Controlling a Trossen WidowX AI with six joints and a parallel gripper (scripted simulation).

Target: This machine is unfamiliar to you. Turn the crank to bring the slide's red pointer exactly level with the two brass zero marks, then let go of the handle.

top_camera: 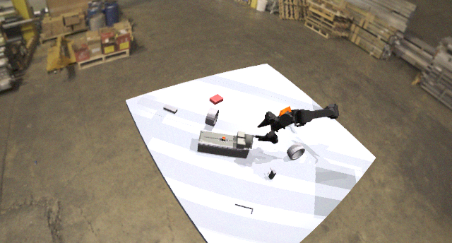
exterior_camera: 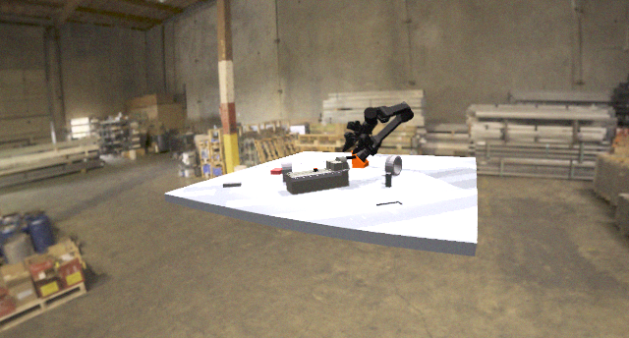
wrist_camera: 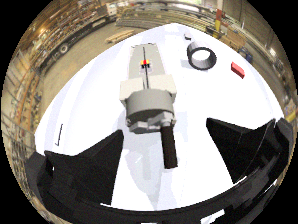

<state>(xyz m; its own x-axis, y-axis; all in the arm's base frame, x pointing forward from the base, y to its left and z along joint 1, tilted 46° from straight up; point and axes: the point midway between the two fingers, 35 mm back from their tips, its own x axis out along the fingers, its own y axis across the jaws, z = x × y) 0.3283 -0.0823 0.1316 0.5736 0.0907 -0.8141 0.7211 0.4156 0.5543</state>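
The machine (top_camera: pixel 219 147) (exterior_camera: pixel 316 181) (wrist_camera: pixel 148 76) is a long grey box lying on the white table (top_camera: pixel 212 186). Its red pointer (top_camera: pixel 223 138) (wrist_camera: pixel 145 64) sits about midway along the slide. The brass marks are too small to make out. At the machine's right end is the crank block (top_camera: pixel 244 140) (wrist_camera: pixel 149 99) with a black handle (top_camera: pixel 256 135) (wrist_camera: pixel 169 147) sticking out. My gripper (top_camera: pixel 263 131) (exterior_camera: pixel 351 148) (wrist_camera: pixel 165 128) is wide open and empty. It hangs just off that end, with the handle showing between the two fingers in the wrist view, not touched.
A grey ring (top_camera: pixel 295 152) (wrist_camera: pixel 201 58) lies right of the machine, and a tape roll (top_camera: pixel 212 116) and a red block (top_camera: pixel 216 99) (wrist_camera: pixel 237 68) behind it. A small dark bar (top_camera: pixel 170 109), a black clip (top_camera: pixel 271 174) and an L-shaped key (top_camera: pixel 246 207) lie further off. The orange arm base (top_camera: pixel 284 111) stands at the right.
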